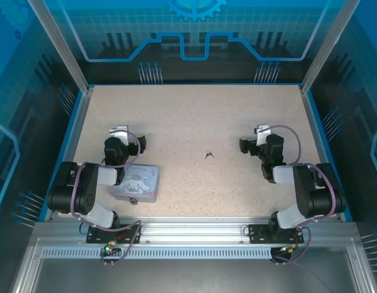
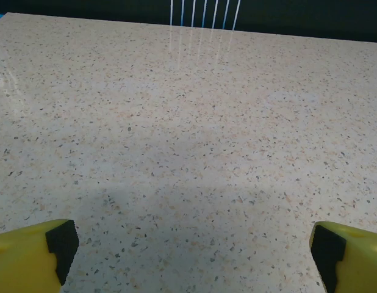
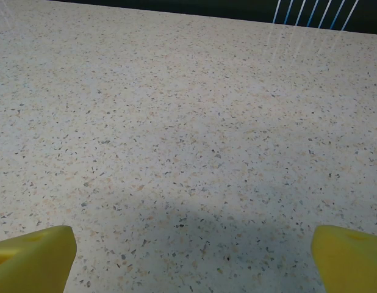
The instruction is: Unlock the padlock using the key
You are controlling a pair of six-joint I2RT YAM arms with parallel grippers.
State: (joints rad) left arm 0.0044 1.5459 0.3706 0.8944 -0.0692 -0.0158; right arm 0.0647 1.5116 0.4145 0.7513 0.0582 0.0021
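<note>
Right gripper (image 3: 191,262), jaws spread and empty, is hovering nearer the key (image 1: 208,155), lying mid-table to its left, while the padlock (image 1: 133,199) is sitting against the tin (image 1: 140,179) beside the open left gripper (image 2: 188,259).

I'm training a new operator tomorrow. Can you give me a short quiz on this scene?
1. True or false: the left gripper holds the key.
2. Which lies nearest the tin? A) the key B) the padlock C) the right gripper
3. Are the fingers of both grippers open or shut?

Key
1. False: the key lies loose near the middle of the table.
2. B: the padlock sits at the tin's near edge.
3. Open, with nothing between them.
</note>
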